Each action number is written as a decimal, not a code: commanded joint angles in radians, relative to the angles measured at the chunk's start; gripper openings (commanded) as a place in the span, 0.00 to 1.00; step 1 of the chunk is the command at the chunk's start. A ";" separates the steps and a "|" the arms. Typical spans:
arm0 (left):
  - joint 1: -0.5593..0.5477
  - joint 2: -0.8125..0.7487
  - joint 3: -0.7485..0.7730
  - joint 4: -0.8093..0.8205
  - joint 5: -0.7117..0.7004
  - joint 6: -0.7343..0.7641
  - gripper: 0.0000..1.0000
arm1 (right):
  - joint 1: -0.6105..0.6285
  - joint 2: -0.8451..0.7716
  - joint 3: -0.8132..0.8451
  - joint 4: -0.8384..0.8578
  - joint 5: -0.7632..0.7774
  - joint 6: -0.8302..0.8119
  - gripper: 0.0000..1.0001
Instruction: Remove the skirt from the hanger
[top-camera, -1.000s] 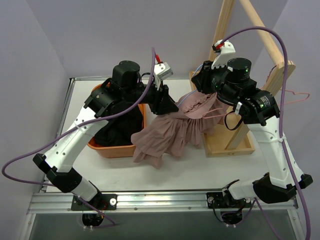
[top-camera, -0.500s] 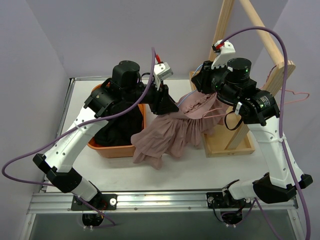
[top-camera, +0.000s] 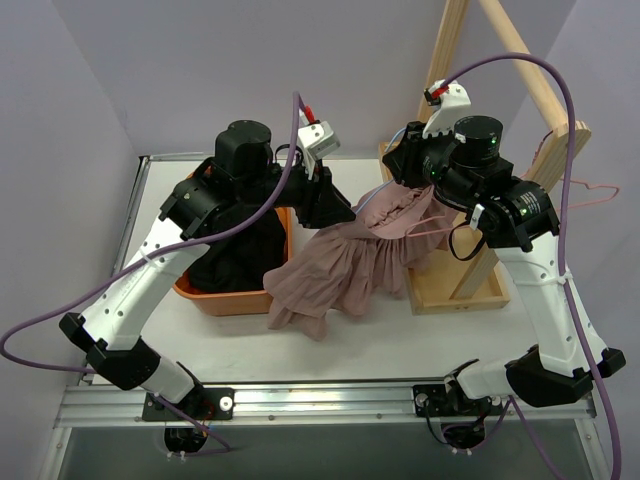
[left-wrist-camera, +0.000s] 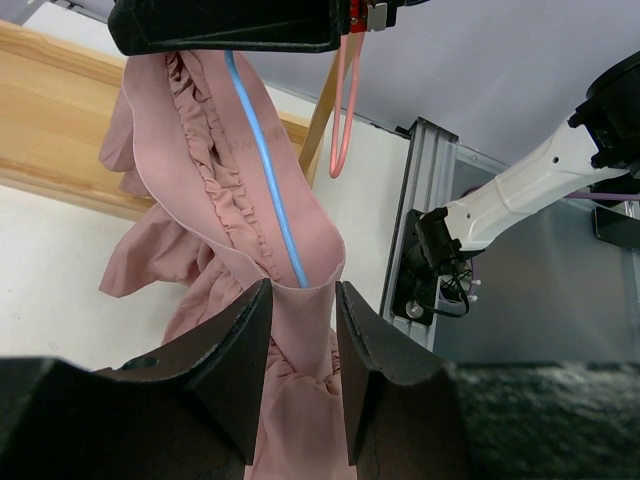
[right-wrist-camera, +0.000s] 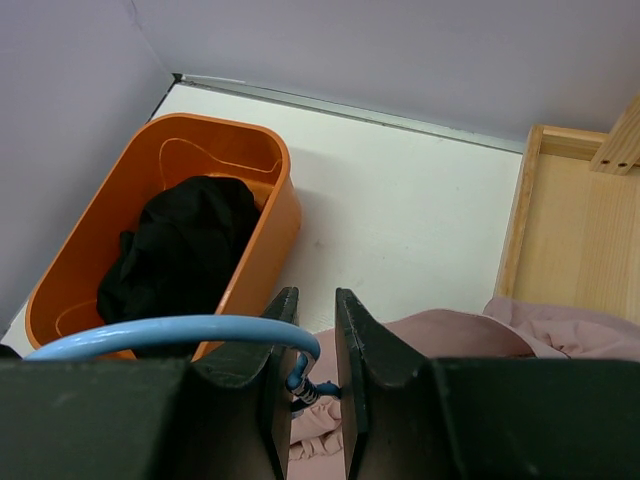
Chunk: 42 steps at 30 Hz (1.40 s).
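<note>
Orange bin (right-wrist-camera: 272, 238) — black garment (right-wrist-camera: 185, 245); skirt (top-camera: 340, 265) beside

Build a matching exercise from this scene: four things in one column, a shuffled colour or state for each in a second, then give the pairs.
Column one
1. skirt
2. hanger
3. bin
4. black garment

Column two
A. dark, lying bunched inside the bin
B. light blue, thin and curved
C. orange, with a rounded rim
D. pink, ruffled

Pairs: 1-D, 2-B, 3-C, 4-A
</note>
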<state>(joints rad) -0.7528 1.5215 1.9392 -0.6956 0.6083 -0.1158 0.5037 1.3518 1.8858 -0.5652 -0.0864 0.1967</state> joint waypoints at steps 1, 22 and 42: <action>0.001 -0.015 0.012 0.042 0.022 -0.010 0.40 | 0.001 -0.037 0.019 0.064 0.004 -0.002 0.00; 0.000 0.003 0.017 0.010 0.008 -0.005 0.39 | -0.001 -0.039 0.018 0.068 -0.003 0.001 0.00; -0.006 0.014 0.037 -0.016 -0.001 0.010 0.25 | -0.001 -0.028 0.027 0.067 -0.003 0.001 0.00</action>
<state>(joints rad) -0.7578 1.5425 1.9381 -0.7181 0.6094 -0.1162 0.5037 1.3510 1.8858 -0.5652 -0.0860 0.1967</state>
